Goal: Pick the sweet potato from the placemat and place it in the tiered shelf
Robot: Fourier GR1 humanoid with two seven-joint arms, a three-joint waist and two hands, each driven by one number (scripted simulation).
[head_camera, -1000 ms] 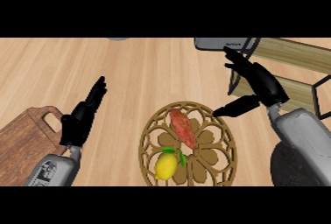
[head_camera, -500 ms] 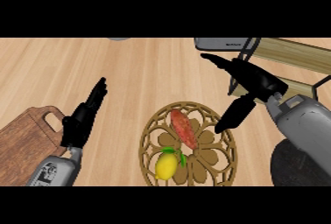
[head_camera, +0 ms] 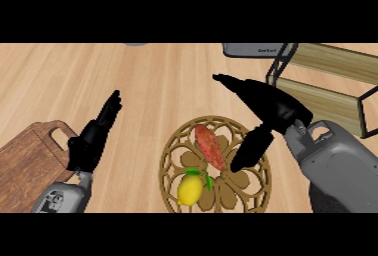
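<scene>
My right hand (head_camera: 273,107) open, thumb just right of sweet potato (head_camera: 210,147) on placemat (head_camera: 171,165); potato's long axis runs away from me. Left hand (head_camera: 94,137) resting open, farther off.

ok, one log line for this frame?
right hand open, above sweet potato | potato on placemat beside lemon | left hand open, resting | tiered shelf unfilled

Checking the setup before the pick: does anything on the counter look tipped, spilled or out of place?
Nothing stands out. The sweet potato and a lemon lie on the round placemat, the tiered shelf stands upright at the right, and a wooden cutting board lies flat at the left.
</scene>
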